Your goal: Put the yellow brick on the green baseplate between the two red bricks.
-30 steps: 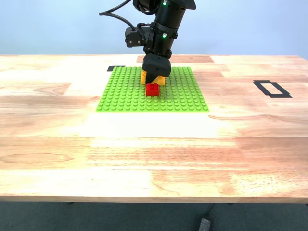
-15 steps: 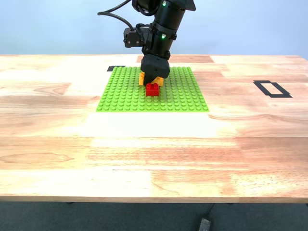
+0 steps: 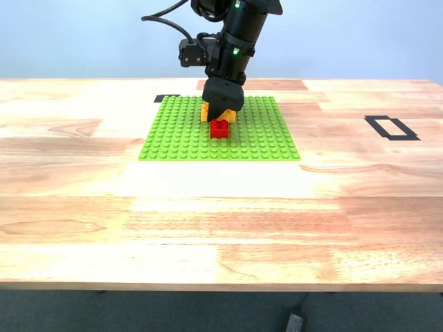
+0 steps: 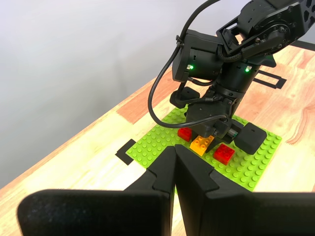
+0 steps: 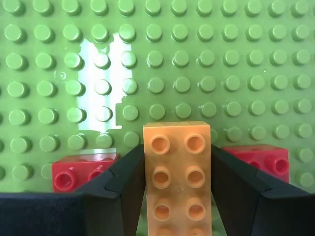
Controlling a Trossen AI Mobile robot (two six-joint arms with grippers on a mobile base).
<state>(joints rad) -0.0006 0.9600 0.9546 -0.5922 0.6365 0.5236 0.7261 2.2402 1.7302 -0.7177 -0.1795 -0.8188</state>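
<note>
second tool: clamped on yellow brick, fingers each side | brick over green baseplate, red bricks at its 9 & 3 o'clock | first tool: shut, empty, off-plate

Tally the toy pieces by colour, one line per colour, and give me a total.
Red bricks: 2
Yellow brick: 1, held in my second gripper
Green baseplate: 1
Total: 4

The wooden table carries the green baseplate; black tape marks lie on it too.
</note>
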